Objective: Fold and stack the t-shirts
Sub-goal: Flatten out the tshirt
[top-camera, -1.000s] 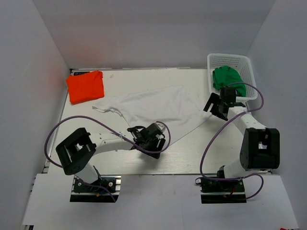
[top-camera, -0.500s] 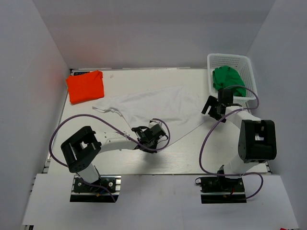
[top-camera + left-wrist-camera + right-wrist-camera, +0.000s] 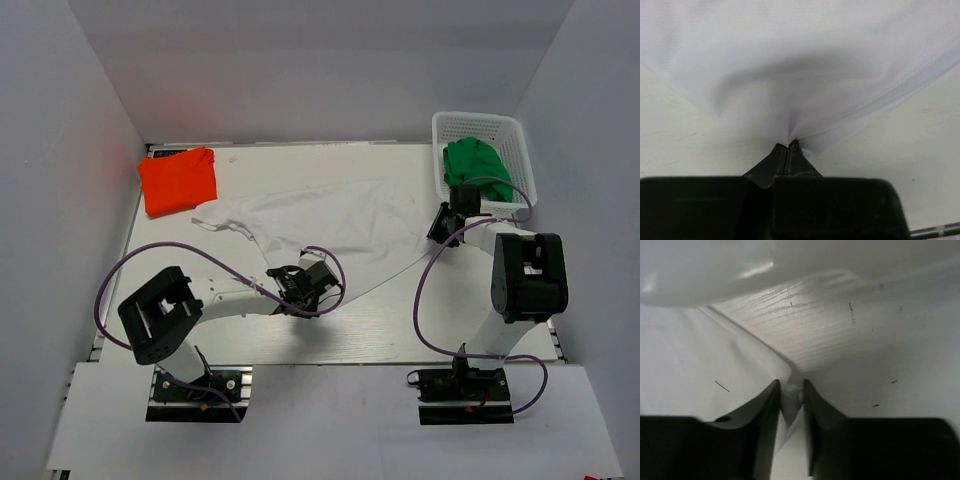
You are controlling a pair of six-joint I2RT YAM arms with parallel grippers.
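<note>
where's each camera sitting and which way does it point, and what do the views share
Top external: above and behind the bases, looking down on the table, both arms, orange t-shirt, basket.
Left wrist: on the left arm, looking along the left tool, shut on the white t-shirt.
Right wrist: low on the right arm, looking along the right tool, cloth between its fingers.
Shared: all three show the white t-shirt.

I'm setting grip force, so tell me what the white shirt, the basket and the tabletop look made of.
White shirt: thin, soft matte cloth; it puckers to a point where the left fingers pinch it.
Basket: white, probably plastic; a stiff lattice of small holes with a smooth rim.
Tabletop: pale boards, seemingly painted wood or laminate; the right wrist view shows fine grain lines.
</note>
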